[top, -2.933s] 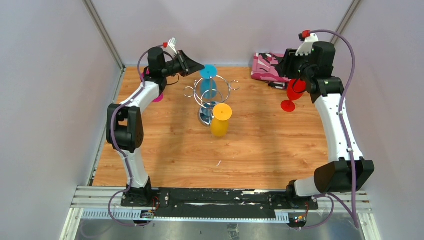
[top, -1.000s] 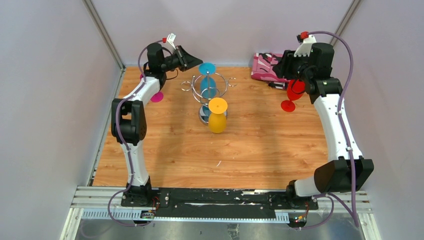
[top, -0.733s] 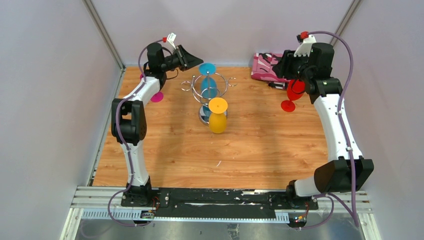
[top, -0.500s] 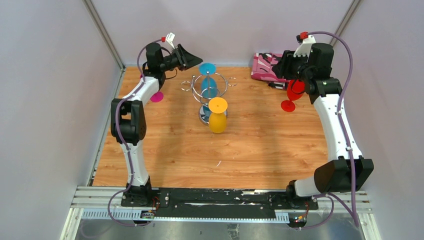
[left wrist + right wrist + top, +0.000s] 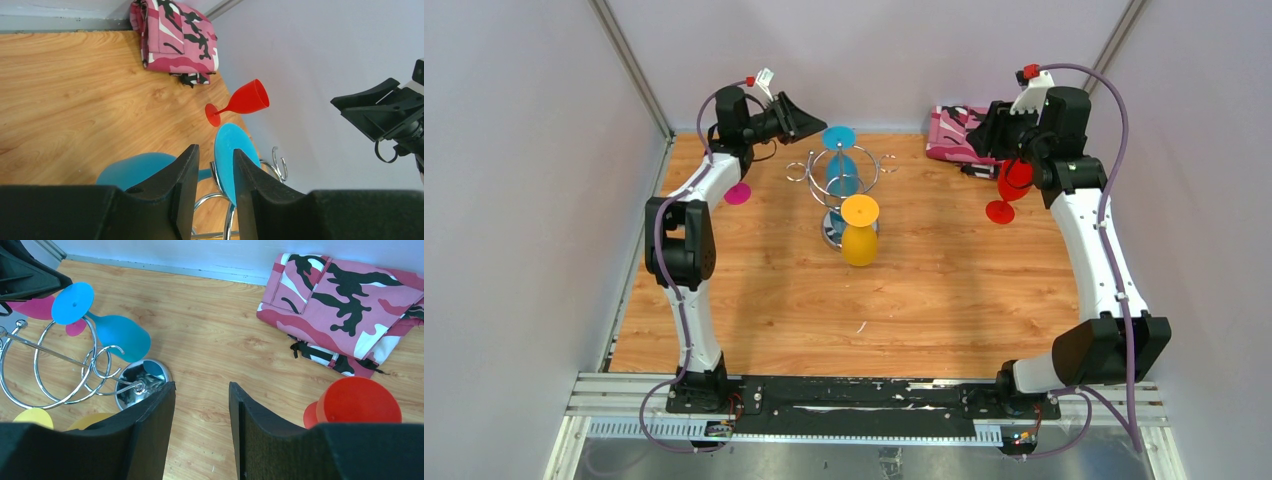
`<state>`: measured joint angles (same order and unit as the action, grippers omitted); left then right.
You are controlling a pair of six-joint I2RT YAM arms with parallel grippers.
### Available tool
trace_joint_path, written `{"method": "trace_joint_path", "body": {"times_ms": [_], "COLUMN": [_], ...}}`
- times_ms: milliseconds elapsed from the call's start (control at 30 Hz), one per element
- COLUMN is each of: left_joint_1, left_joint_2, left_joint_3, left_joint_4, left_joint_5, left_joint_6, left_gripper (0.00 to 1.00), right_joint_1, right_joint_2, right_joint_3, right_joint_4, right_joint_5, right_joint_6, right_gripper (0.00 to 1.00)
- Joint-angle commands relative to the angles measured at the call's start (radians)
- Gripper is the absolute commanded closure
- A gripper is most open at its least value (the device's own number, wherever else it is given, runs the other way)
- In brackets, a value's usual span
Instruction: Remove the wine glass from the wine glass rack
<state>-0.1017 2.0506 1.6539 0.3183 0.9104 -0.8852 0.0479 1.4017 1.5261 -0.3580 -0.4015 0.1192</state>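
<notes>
- The task is being judged as partly done: a red wine glass [image 5: 1016, 173] is being seen upright on the table [image 5: 824, 320] at the far right. The foot of a magenta wine glass [image 5: 737, 193] is being shown on the wood at the far left.
- Two glasses are being carried by the wine glass rack [image 5: 135, 390]: the blue wine glass [image 5: 117, 335] on its far side and a yellow wine glass [image 5: 861, 248] on its near side. Both are left to be taken off.
- The blue wine glass is being taken as the one in hand, since the left gripper [image 5: 215, 155] is being pointed at its foot from the rack's far left.
- The left gripper's fingers are being held partly apart with nothing clamped between them. The blue foot is being seen through the gap, beyond the tips, and contact cannot be made out.
- The right gripper [image 5: 201, 387] is being held over the far right of the table, fingers apart and empty, with bare wood being shown between them.
- The blue wine glass is being hung upside down, its long axis close to vertical. The round foot is being pointed up above the ring and the bowl's mouth down toward the mirrored base, with the stem being cradled in a curled wire arm.
- By this judgement, the glass is yet to be gripped and slid out of its wire arm.
</notes>
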Motion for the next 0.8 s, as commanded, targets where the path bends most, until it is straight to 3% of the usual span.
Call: {"method": "trace_joint_path", "body": {"times_ms": [0, 100, 467, 633, 767], "left_joint_1": [-0.004, -0.009, -0.033, -0.033, -0.033], "left_joint_2": [-0.007, -0.006, 0.007, 0.011, 0.017], "left_joint_3": [-0.017, -0.017, -0.011, -0.011, -0.008], "left_joint_4": [-0.008, -0.008, -0.008, -0.008, -0.008], "left_joint_5": [0.021, 0.024, 0.048, 0.054, 0.053], "left_joint_6": [0.03, 0.031, 0.031, 0.032, 0.031], "left_gripper": [0.67, 0.71, 0.72, 0.84, 0.87], "right_joint_1": [0.009, 0.009, 0.009, 0.009, 0.009], "right_joint_2": [0.003, 0.004, 0.005, 0.003, 0.002], "right_joint_3": [-0.012, -0.014, -0.016, -0.018, -0.019], "right_joint_4": [0.019, 0.021, 0.022, 0.023, 0.024], "right_joint_5": [-0.017, -0.022, -0.019, -0.013, -0.009], "right_joint_6": [0.02, 0.02, 0.02, 0.022, 0.022], "right_gripper": [0.52, 0.52, 0.52, 0.52, 0.52]}}
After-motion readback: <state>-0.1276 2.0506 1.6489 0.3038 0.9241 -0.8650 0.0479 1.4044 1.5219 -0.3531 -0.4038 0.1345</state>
